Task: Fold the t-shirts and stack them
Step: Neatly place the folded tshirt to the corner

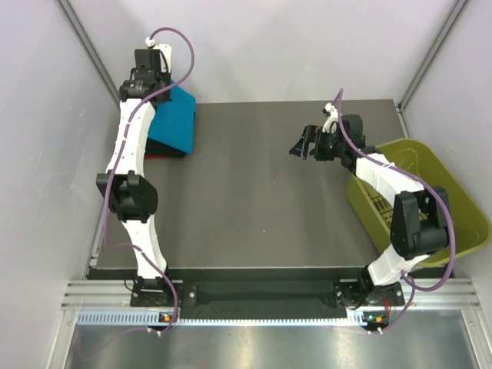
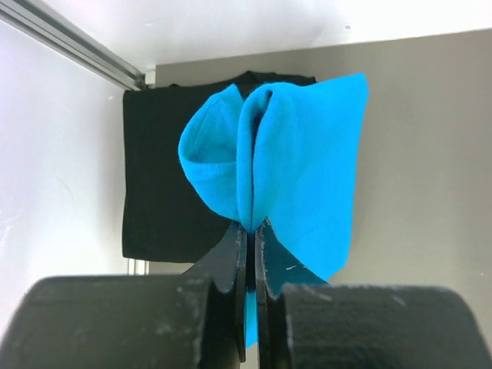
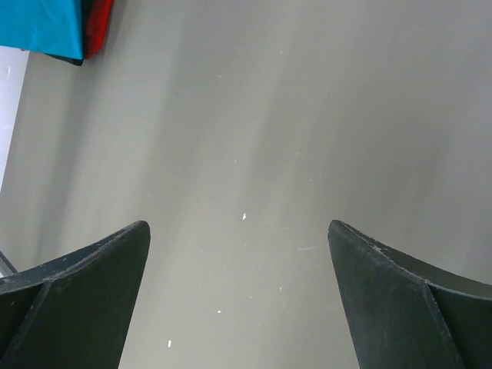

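pinched shut, the left end effector [image 2: 252, 234] grips a bunched fold of the teal t-shirt [image 2: 307, 154], which drapes over the black t-shirt [image 2: 157, 192] at the far left corner of the counter [image 1: 254, 192], a red t-shirt [image 3: 98, 27] peeking beneath. toward the right edge, the right end effector [image 3: 238, 231] gapes wide, holding nothing. likely risk: let go while bunched, the teal cloth lands creased and askew, or a tug drags the stack off the left edge.

Plain white walls [image 1: 292, 46] enclose a matte dark grey surface [image 1: 254, 200], slim metal posts [image 1: 90, 46] rise in the far corners, and an aluminium rail [image 1: 261, 296] runs along the near edge.
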You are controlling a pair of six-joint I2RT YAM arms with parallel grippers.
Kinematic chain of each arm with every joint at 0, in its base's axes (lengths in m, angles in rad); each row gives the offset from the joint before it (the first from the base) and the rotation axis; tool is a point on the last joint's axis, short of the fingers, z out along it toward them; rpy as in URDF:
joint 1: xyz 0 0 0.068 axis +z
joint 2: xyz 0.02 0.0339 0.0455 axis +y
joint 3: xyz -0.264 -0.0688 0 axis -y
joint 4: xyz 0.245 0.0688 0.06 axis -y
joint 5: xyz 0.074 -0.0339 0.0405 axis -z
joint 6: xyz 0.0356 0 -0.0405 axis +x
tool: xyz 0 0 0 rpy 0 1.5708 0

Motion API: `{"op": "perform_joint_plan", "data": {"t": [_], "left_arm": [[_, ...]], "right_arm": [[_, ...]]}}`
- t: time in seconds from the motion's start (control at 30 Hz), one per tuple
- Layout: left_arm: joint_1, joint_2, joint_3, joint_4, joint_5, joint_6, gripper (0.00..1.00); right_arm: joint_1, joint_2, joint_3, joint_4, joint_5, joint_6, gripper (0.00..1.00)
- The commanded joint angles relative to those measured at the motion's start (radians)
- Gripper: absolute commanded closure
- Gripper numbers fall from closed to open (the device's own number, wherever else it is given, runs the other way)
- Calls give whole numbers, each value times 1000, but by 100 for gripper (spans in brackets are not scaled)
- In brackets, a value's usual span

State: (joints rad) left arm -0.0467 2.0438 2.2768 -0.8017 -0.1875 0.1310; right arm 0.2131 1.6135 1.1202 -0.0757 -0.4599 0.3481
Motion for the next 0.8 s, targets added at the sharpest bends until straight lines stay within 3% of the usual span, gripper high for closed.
{"op": "perform_joint_plan", "data": {"t": [0.0,0.53,0.77], "left_arm": [[4,-63,55,45,8,7,100],[34,-73,30,-5,62,18,100],[102,2,1,90,26,124,100]], "right_arm": [[-12,-35,44,7,-3,-24,0],[-12,-32,50,4,-8,-31,0],[-11,-27,50,7,-6,-34,0]]}}
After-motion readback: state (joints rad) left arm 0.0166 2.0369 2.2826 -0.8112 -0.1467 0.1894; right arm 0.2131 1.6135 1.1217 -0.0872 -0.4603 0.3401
